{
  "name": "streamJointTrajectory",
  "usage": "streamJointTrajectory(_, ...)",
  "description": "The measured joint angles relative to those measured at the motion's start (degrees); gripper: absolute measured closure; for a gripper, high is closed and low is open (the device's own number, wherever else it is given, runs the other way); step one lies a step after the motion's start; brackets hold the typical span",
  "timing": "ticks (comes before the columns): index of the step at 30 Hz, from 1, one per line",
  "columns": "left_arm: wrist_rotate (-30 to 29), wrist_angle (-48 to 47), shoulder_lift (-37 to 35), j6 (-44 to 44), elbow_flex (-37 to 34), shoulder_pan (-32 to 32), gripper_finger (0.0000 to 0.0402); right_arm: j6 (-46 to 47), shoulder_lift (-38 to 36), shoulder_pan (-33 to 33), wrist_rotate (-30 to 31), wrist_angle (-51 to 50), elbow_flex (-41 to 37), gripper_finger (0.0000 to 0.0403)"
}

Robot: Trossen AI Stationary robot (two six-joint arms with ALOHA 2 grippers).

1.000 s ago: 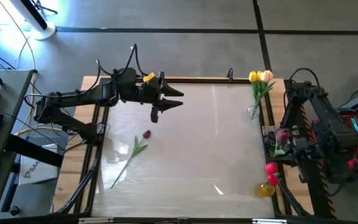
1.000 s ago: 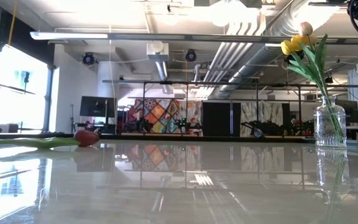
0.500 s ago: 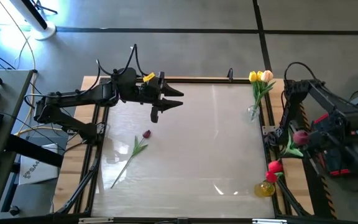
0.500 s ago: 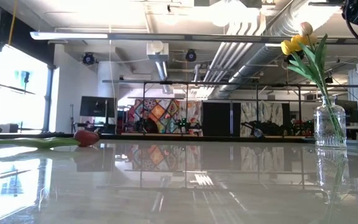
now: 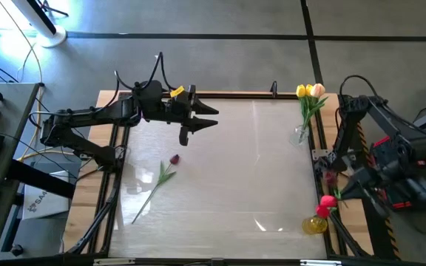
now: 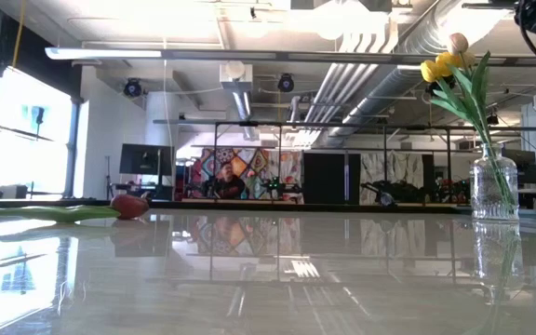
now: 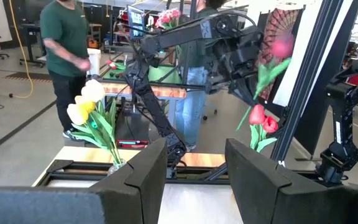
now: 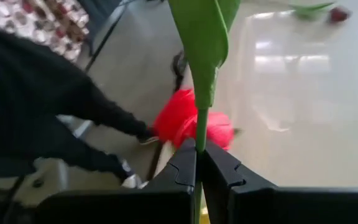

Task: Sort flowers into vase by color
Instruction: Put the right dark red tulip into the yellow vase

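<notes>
A maroon tulip (image 5: 170, 164) lies flat on the table at the left (image 6: 130, 206). A clear vase (image 5: 302, 133) at the far right holds yellow and peach tulips (image 5: 310, 91). A yellow vase (image 5: 316, 224) at the near right holds red tulips (image 5: 326, 199). My right gripper (image 5: 339, 179) hovers beside the table's right edge, above the yellow vase, shut on a pink tulip (image 7: 282, 47). My left gripper (image 5: 207, 123) hangs open above the table's far left with nothing between its fingers (image 7: 194, 180). My right gripper pinches the pink tulip's thin green stem (image 8: 201, 138) between its two shut fingers, which lie across the stem. A broad leaf (image 8: 201, 31) rises past the fingertips. The flower is lifted clear, tilted, its head (image 7: 282, 47) higher than the gripper.
A dark frame (image 5: 272, 94) borders the glossy table. The red tulips (image 8: 191, 124) stand just below my right gripper. A person in a green shirt (image 7: 67, 50) stands beyond the table's right side. The table's middle is bare.
My right gripper has shifted a little and turned at the table's right edge, still shut on the pink tulip. The flower has swung with it, and its head now lies closer to the table's edge, above the red tulips.
</notes>
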Motion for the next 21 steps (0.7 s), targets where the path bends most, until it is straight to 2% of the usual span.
streamJointTrajectory(5, 0.0, 0.0, 0.0, 0.0, 0.0, 0.0, 0.025, 0.2, 2.4, 3.2, 0.6, 4.1, -0.1, 0.0403)
streamJointTrajectory(12, 0.0, 0.0, 0.0, 0.0, 0.0, 0.0, 0.025, 1.0, 7.7, 6.8, 13.2, 1.0, -0.1, 0.0403)
streamJointTrajectory(21, 0.0, 0.0, 0.0, 0.0, 0.0, 0.0, 0.025, 5.7, 10.3, 10.8, 16.5, 2.2, -0.4, 0.0403)
